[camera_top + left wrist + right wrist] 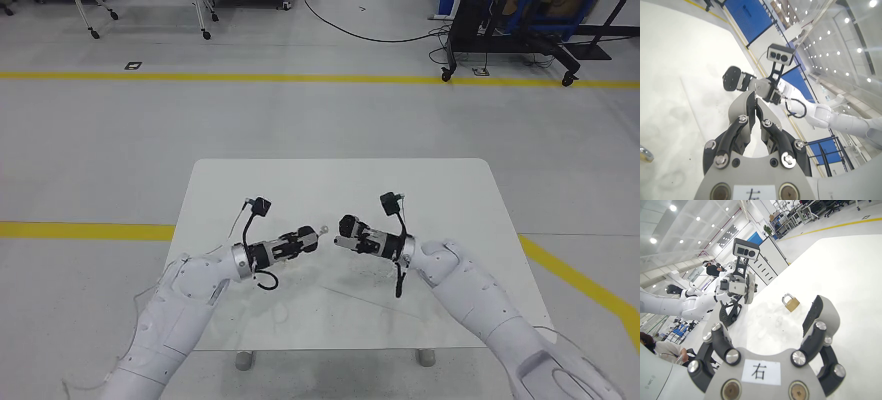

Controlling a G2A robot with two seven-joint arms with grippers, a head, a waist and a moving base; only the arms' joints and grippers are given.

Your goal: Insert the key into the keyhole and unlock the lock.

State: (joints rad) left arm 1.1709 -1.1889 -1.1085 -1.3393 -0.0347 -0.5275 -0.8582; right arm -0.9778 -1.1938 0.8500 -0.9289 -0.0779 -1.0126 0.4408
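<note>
Brass lock [791, 304] lies on table [838, 262], ahead of R claw [770, 305], which is spread wide, empty. L claw [755, 98] clenched on thin key [755, 88], tip poking past pads [751, 101]. Risk: lock is loose, so a key push may shove it; thin grip may let key twist & miss keyhole.

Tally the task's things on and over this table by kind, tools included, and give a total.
padlock: 1
key: 1, pinched in the left tool
tools: 2, counting the open right tool
Total: 4
</note>
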